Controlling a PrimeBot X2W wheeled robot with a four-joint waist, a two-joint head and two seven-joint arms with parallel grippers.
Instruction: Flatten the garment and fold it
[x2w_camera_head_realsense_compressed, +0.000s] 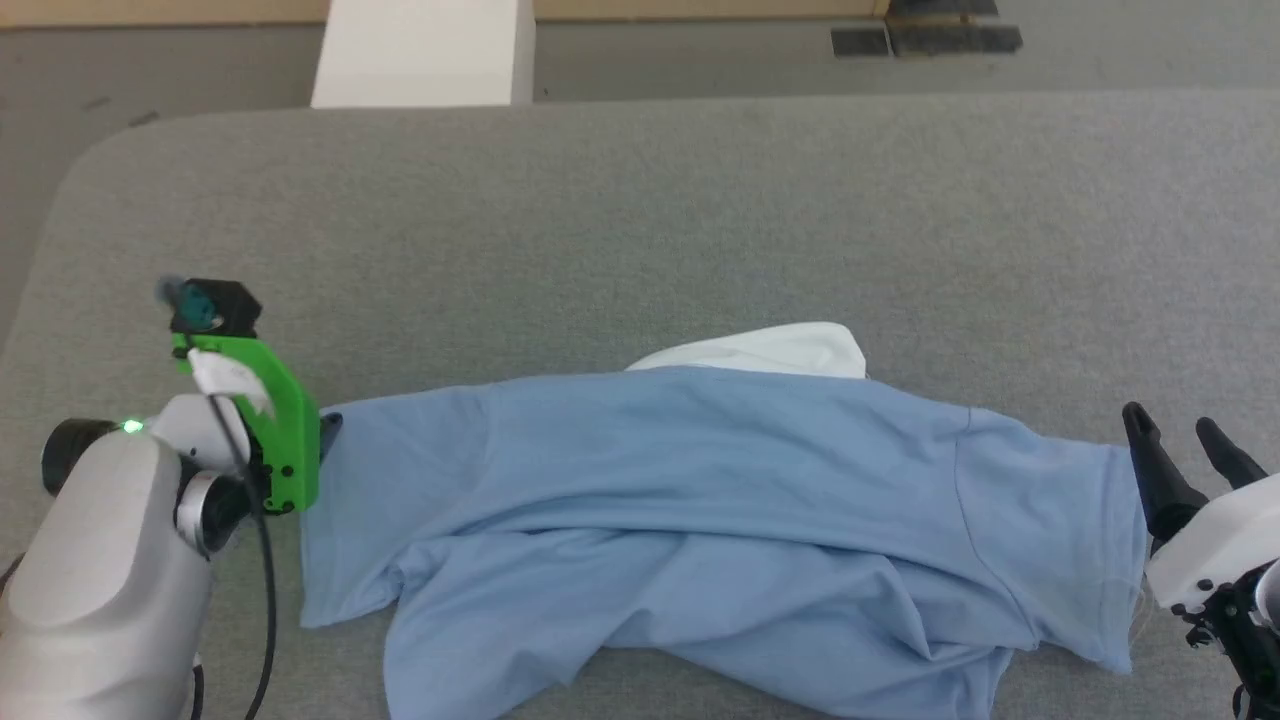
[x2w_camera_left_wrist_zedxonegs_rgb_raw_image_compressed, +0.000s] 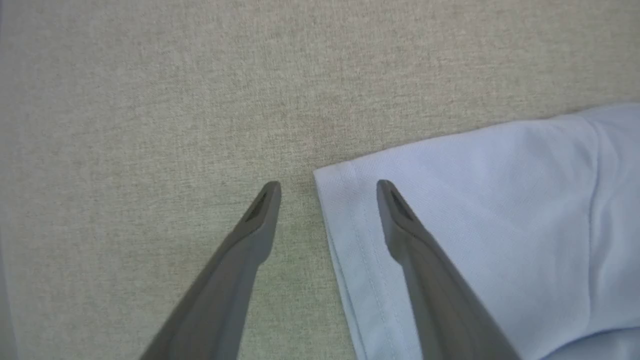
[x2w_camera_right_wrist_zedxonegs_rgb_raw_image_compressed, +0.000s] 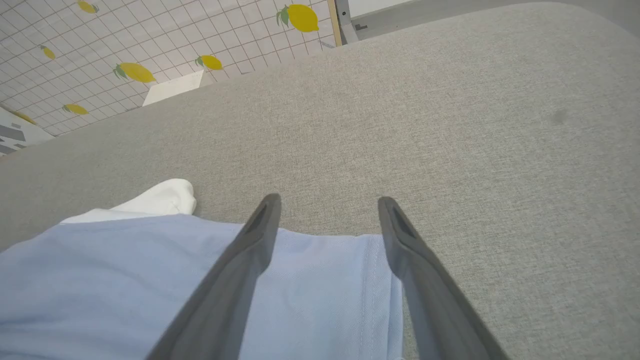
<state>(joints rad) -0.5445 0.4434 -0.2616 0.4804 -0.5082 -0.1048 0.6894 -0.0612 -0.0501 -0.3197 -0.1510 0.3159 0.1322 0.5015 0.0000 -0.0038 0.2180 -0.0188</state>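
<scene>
Over garment (x2w_camera_head_realsense_compressed: 700, 480), claws (x2w_camera_left_wrist_zedxonegs_rgb_raw_image_compressed: 327, 185) (x2w_camera_right_wrist_zedxonegs_rgb_raw_image_compressed: 329, 197) agape, empty

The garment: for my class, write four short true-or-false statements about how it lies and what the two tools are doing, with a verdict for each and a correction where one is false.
1. The garment lies across the grey surface, rumpled along its near edge. True.
2. The left tool is shut on a sleeve. False: its jaws stand open at the sleeve hem, one finger over the cloth and the other over bare surface.
3. The white collar shows at the garment's far edge. True.
4. The right tool holds the garment lifted off the surface. False: its jaws are open and grip nothing, and the garment lies on the surface.
</scene>
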